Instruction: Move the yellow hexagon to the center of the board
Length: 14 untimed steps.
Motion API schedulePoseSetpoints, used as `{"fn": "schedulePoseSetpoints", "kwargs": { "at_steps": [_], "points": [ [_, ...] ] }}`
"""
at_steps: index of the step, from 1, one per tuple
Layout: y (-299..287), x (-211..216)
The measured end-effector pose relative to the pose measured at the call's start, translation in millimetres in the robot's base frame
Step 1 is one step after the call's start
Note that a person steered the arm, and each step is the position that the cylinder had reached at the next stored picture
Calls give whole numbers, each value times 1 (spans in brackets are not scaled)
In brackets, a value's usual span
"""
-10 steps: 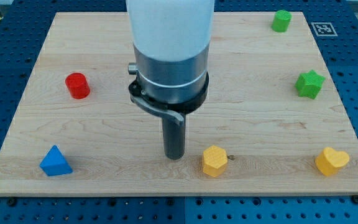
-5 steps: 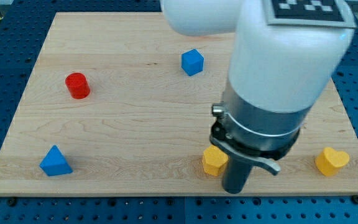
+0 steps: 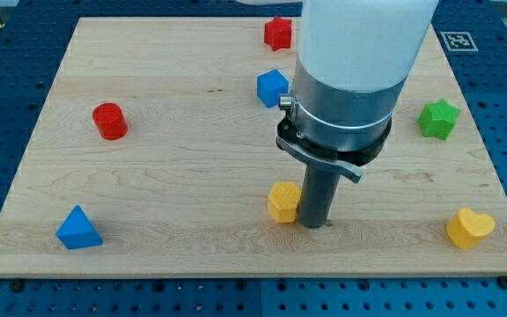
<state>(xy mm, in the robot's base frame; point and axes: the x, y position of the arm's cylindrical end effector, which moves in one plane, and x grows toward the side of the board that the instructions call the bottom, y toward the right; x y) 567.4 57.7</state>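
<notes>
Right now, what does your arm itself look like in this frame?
A broad white cylindrical housing narrows to a grey metallic collar ringed by a black clamp bracket. Below it hangs a straight dark rod, ending at my tip. No cables or markings are visible.

Yellow hexagon [image 3: 282,202], yellow heart [image 3: 469,228], red cylinder [image 3: 109,121], green star [image 3: 438,119], blue cube [image 3: 272,87].
</notes>
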Motion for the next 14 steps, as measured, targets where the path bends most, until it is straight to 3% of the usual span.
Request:
{"fn": "schedulePoseSetpoints", "kwargs": {
  "at_steps": [3, 5, 7, 9, 12, 14],
  "points": [
    [-9, -2],
    [-16, -27],
    [-41, -6],
    [-54, -40],
    [-57, -42],
    [-72, -21]
  ]
}}
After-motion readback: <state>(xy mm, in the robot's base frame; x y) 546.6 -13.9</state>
